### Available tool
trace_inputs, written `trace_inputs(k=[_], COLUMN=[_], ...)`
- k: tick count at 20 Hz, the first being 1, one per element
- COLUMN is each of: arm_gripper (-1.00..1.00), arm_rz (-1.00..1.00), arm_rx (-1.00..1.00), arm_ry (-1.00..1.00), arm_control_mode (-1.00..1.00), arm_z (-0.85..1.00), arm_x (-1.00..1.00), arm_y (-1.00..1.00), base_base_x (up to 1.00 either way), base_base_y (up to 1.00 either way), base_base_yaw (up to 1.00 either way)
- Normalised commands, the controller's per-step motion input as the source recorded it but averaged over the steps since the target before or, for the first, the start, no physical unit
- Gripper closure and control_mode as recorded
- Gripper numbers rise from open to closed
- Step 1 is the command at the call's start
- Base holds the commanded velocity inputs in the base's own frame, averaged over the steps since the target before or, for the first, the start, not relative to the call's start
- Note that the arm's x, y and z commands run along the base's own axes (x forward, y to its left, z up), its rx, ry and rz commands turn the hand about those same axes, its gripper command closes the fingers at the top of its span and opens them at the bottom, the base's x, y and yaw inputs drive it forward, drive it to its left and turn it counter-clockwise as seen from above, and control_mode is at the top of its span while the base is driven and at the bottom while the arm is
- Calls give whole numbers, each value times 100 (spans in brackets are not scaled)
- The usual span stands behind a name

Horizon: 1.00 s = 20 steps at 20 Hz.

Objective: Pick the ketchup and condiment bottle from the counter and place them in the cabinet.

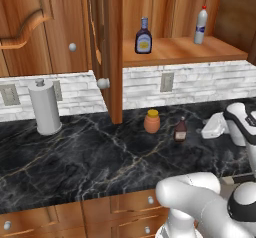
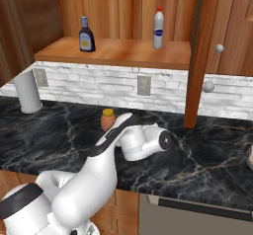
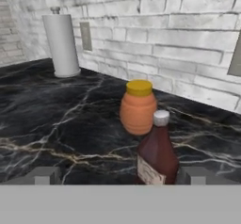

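Black marble desk (image 1: 75,157), ketchup on it, condiment bottle on the cabinet shelf.

Left base view: the ketchup (image 1: 180,130) stands just right of an orange jar (image 1: 152,121); the condiment bottle (image 1: 143,36), its oval yellow label unreadable, stands in the cabinet (image 1: 180,52) left of a white bottle (image 1: 200,26). Right base view: the arm hides the ketchup. Hand view: the gripper (image 3: 120,177) is wide open and empty, fingertips just short of the ketchup; its pale label is illegible.

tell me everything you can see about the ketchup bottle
The ketchup is a small dark red-brown, glass-like bottle with a narrow neck, pale grey cap and pale label. It stands upright on the black marble counter, close beside the orange jar, just ahead of the open pincer's fingertips, not yet gripped.
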Motion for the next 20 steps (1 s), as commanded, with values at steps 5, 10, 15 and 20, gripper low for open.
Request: trace_inputs(k=[5, 10, 15, 20], arm_gripper=[-100, -100, -100, -100], arm_rz=[1, 2, 0, 2], arm_rx=[9, 6, 0, 2], arm_ry=[4, 2, 0, 1], arm_control_mode=[-100, -100, -100, -100], arm_z=[-3, -9, 0, 0], arm_x=[18, 1, 0, 1], arm_y=[17, 13, 0, 5], base_base_x=[0, 0, 0, 0], base_base_y=[0, 0, 0, 0], base_base_yaw=[0, 0, 0, 0])
